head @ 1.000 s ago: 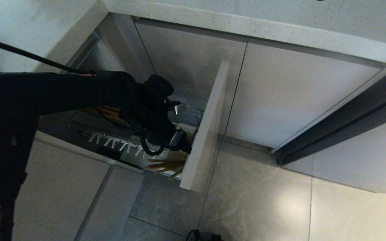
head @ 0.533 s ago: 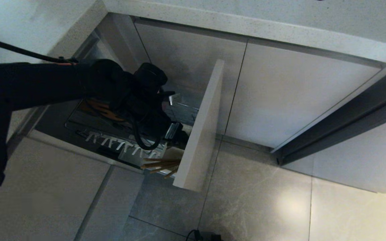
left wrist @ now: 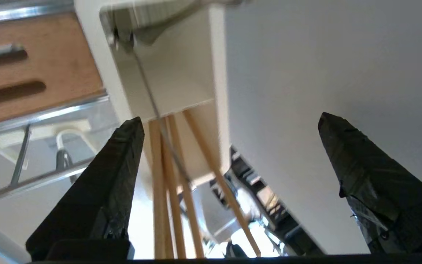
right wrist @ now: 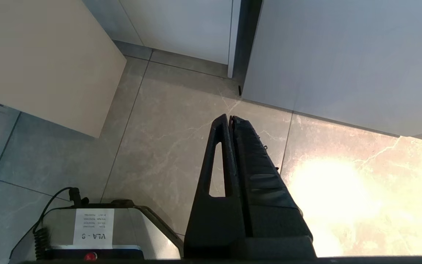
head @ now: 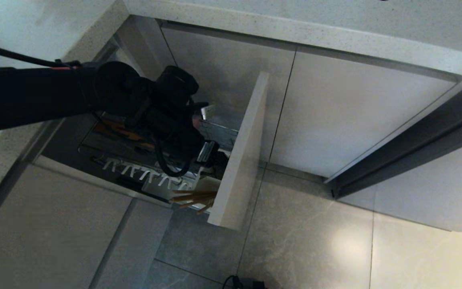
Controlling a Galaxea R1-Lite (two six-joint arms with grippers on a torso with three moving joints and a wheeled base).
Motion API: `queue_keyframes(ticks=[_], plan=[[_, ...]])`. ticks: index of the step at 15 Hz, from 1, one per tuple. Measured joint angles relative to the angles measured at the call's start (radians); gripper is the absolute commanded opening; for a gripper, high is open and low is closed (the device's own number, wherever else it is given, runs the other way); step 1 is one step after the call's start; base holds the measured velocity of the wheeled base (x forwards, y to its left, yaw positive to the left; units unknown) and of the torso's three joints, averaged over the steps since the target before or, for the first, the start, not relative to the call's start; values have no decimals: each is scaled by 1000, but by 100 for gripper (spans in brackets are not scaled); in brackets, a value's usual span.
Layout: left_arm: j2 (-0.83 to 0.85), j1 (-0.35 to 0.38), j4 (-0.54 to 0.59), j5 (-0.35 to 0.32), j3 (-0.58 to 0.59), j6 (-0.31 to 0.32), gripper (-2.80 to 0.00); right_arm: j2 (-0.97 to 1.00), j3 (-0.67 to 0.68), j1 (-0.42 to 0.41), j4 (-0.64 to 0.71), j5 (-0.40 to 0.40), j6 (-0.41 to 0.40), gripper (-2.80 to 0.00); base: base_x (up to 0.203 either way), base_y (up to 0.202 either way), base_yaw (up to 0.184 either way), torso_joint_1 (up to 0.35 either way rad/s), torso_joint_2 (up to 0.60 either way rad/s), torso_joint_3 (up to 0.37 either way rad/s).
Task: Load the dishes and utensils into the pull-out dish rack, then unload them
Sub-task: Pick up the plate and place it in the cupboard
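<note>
The pull-out dish rack point(head: 134, 160) stands drawn out, its beige front panel point(head: 241, 152) edge-on. Several wooden chopsticks point(head: 193, 197) stick out of its white caddy point(left wrist: 174, 73). My left gripper point(head: 217, 158) hovers over that caddy, just behind the panel. In the left wrist view the left gripper point(left wrist: 229, 121) is open wide. The chopsticks point(left wrist: 170, 183) stand free close to one finger point(left wrist: 119, 165), and nothing is gripped. My right gripper point(right wrist: 230, 119) hangs shut over the floor, holding nothing. The dishes are out of view.
White pegs point(head: 142, 172) and the slotted wooden strip point(left wrist: 31, 84) lie beside the caddy. Beige cabinet doors point(head: 355, 112) sit under the speckled counter edge point(head: 295, 32). Grey floor tiles point(head: 315, 241) spread in front. The robot's base point(right wrist: 93, 234) is below the right arm.
My left arm has lifted up and back from the caddy while its fingers spread wider. The chopsticks stay in the caddy. The front panel shifted slightly left early on.
</note>
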Motion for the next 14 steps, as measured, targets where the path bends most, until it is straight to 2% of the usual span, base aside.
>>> queue_keyframes(ticks=[7, 14], plan=[[-40, -3, -40, 99, 0, -29, 0, 0, 0, 0, 0, 0, 0, -280, 0, 0, 0, 0, 0, 0], [-110, -3, -57, 201, 1, -108, 0, 0, 0, 0, 0, 0, 0, -280, 0, 0, 0, 0, 0, 0]])
